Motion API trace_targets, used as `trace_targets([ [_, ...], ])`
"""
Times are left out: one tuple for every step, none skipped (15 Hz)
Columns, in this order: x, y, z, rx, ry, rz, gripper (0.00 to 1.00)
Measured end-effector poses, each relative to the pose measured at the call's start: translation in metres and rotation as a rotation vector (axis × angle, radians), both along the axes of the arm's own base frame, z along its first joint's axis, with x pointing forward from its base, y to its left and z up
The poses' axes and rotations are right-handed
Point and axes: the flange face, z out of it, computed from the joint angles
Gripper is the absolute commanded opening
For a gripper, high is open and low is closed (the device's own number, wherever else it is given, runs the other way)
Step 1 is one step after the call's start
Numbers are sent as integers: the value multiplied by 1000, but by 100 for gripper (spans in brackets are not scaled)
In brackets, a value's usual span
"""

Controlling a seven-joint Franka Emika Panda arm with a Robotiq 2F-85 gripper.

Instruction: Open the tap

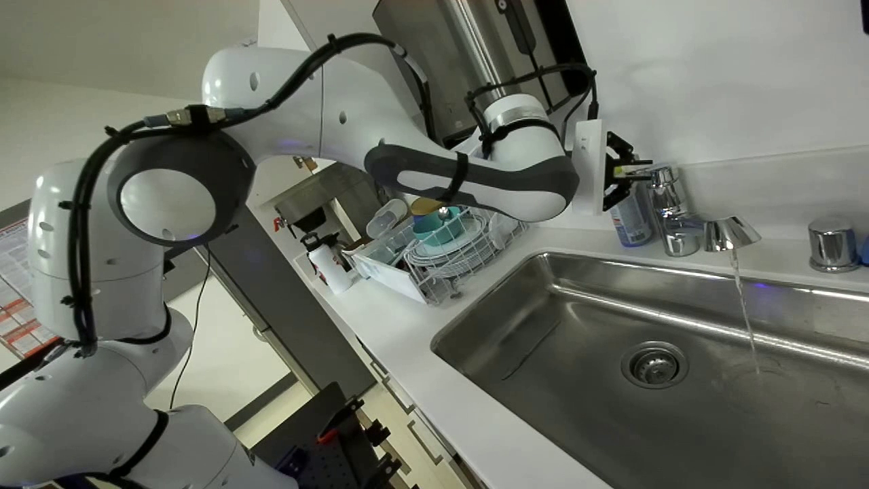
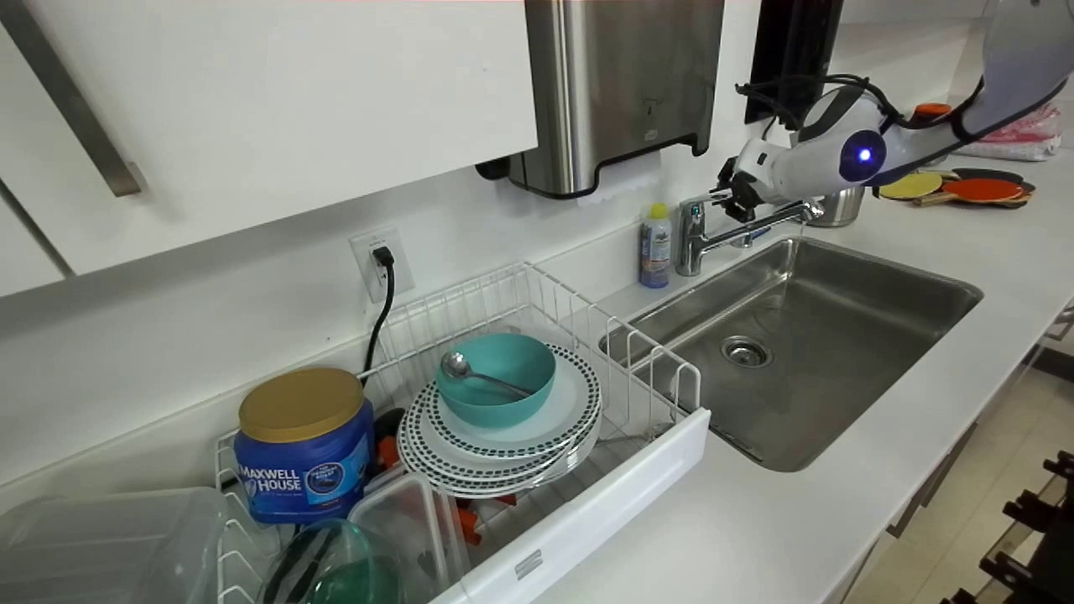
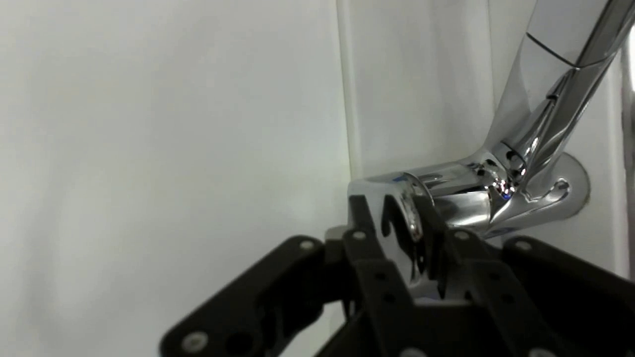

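The chrome tap (image 1: 669, 204) stands behind the sink, and a thin stream of water (image 1: 743, 305) falls from its spout (image 1: 730, 234) into the basin. At the top of the tap is my gripper (image 1: 643, 170), reaching in beside the wall. In the wrist view the tap handle (image 3: 412, 213) lies between the fingers of the gripper (image 3: 392, 202), which stand apart with a visible gap. Whether the right finger touches the handle I cannot tell. The tap's body (image 2: 691, 239) and long spout show in an exterior view, with the gripper over them.
A spray bottle (image 2: 655, 247) stands close beside the tap. The steel dispenser (image 2: 625, 92) hangs on the wall above. The steel sink (image 1: 577, 380) lies in front, and a dish rack (image 2: 579, 537) with plates and a bowl stands alongside. A chrome cylinder (image 1: 834, 244) sits past the spout.
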Motion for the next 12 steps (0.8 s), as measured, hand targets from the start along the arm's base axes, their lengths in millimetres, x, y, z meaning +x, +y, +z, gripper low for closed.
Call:
trace_targets([
  [0,0,-1,1,1,0,65],
  [0,0,-3,3,3,0,73],
  [-1,0,-5,5,7,0,80],
  [-1,1,-8,7,10,0,88],
  [-1,1,-9,8,11,0,95],
  [-1,0,-8,7,10,-1,100],
  [-1,0,-8,7,9,-1,100],
  [-1,0,-8,7,9,-1,100],
  [-1,0,-8,7,9,-1,100],
  [-1,0,-8,7,9,-1,100],
  [-1,0,-8,7,9,-1,100],
  [-1,0,-8,7,9,-1,100],
])
